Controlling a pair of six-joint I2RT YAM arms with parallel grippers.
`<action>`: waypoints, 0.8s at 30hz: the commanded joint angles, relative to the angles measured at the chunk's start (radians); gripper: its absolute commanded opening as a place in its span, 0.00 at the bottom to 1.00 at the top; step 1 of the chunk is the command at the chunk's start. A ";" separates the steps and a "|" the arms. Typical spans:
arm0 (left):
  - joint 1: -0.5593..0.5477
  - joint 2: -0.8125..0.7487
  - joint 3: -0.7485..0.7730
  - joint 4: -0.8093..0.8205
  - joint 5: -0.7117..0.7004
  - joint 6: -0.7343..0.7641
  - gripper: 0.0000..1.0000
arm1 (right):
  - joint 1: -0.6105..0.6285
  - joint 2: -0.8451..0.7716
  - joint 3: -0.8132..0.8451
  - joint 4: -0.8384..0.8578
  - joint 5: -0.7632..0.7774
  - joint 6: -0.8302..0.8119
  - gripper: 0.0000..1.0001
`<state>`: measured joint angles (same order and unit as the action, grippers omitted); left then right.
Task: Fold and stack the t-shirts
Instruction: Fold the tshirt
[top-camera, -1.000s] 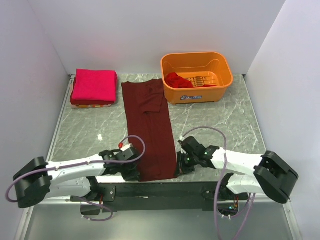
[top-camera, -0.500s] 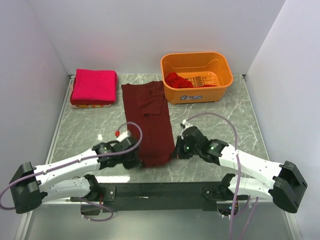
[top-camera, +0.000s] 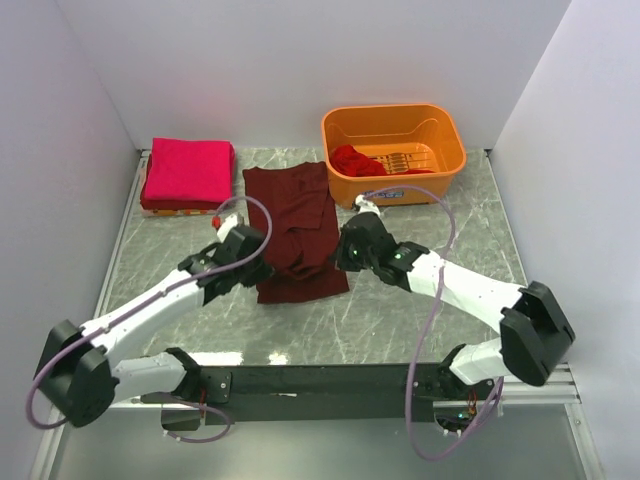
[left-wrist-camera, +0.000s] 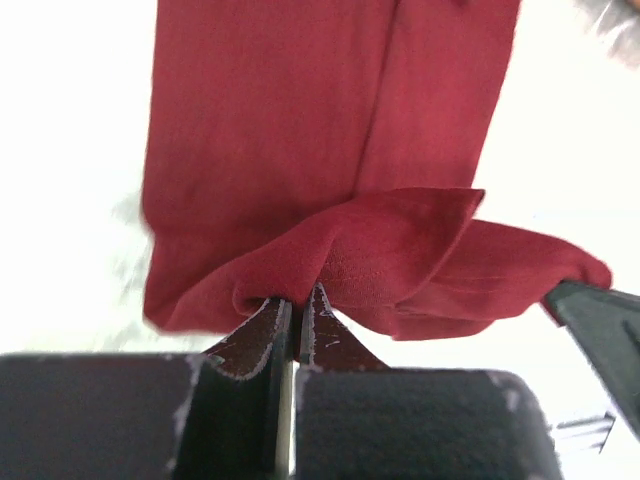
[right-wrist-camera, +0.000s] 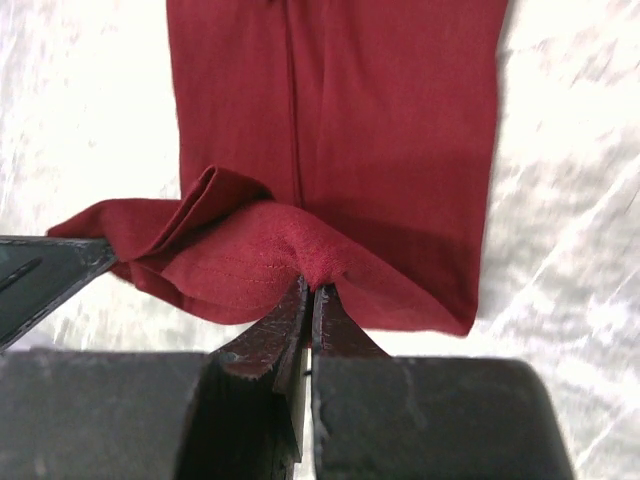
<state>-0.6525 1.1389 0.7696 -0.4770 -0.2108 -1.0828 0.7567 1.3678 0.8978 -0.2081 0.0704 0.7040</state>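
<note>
Grey marble tabletop (top-camera: 440, 250), white walls. Pink-red t-shirt (top-camera: 188, 170) folded at 10 o'clock, atop a stack, so several done. Maroon t-shirt (top-camera: 300, 200) at centre, mid-fold: left jaws and right jaws each clamped on near hem, hem raised and doubled over body. Red t-shirt (top-camera: 355, 160) crumpled in orange basket (top-camera: 430, 185) at 1 o'clock, waiting. Judgement: over halfway, stacking under way.

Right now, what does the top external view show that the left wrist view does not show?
Only the top external view: the orange basket holding a red t-shirt, the folded pink-red t-shirt at the far left, and both arms whole. Only the left wrist view: the left gripper shut on a pinch of cloth, seen close, with the lifted hem bunched above the flat part. Both: the maroon t-shirt on the marble table, its near end raised over the rest.
</note>
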 joint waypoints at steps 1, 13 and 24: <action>0.039 0.053 0.088 0.083 -0.024 0.092 0.01 | -0.022 0.049 0.088 0.055 0.065 -0.032 0.00; 0.157 0.222 0.151 0.198 0.001 0.156 0.01 | -0.088 0.257 0.257 0.058 0.058 -0.070 0.00; 0.243 0.389 0.215 0.299 0.068 0.228 0.01 | -0.125 0.413 0.394 0.065 0.074 -0.067 0.00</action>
<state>-0.4236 1.5066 0.9268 -0.2440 -0.1715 -0.9016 0.6495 1.7607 1.2308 -0.1764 0.1127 0.6445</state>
